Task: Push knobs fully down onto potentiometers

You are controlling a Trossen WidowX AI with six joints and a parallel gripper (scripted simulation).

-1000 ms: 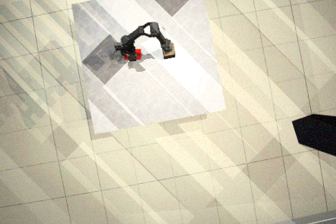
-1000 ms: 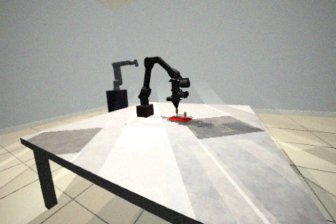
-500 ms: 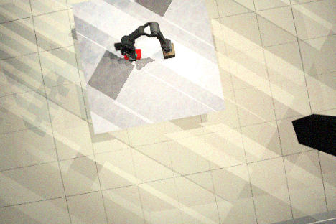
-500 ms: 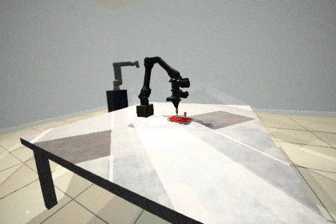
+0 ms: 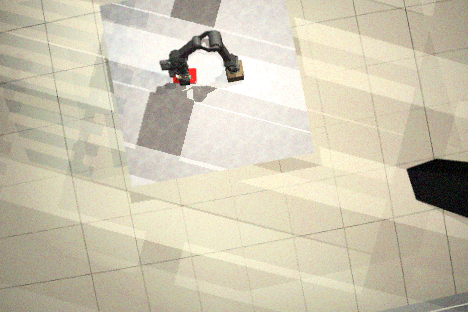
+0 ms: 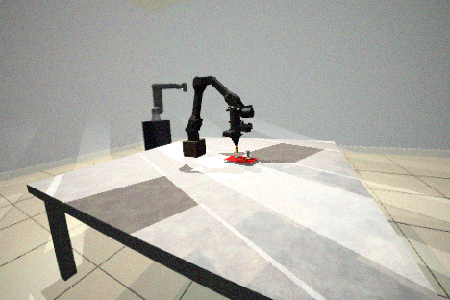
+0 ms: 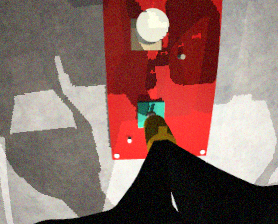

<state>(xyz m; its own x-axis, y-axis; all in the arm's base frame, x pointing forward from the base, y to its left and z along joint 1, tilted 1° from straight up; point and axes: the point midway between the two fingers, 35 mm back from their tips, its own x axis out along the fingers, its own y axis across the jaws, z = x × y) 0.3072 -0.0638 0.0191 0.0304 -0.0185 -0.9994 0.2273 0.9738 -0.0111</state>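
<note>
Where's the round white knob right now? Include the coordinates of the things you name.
In the wrist view, the white knob [image 7: 152, 25] is near the top of the red board [image 7: 190, 107], beyond the green square [image 7: 144, 109].

Matt black arm [image 5: 214, 39] [image 6: 197, 101]; smooth, plastic-looking red board [image 5: 192, 74] [image 6: 234, 158] [image 7: 190, 107]; smooth, pale knob [image 7: 152, 24].

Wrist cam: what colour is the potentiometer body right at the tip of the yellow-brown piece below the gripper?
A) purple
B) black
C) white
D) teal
D: the yellow-brown piece ends over the teal potentiometer body, while the round white knob sits over a beige one farther along the red board.
</note>
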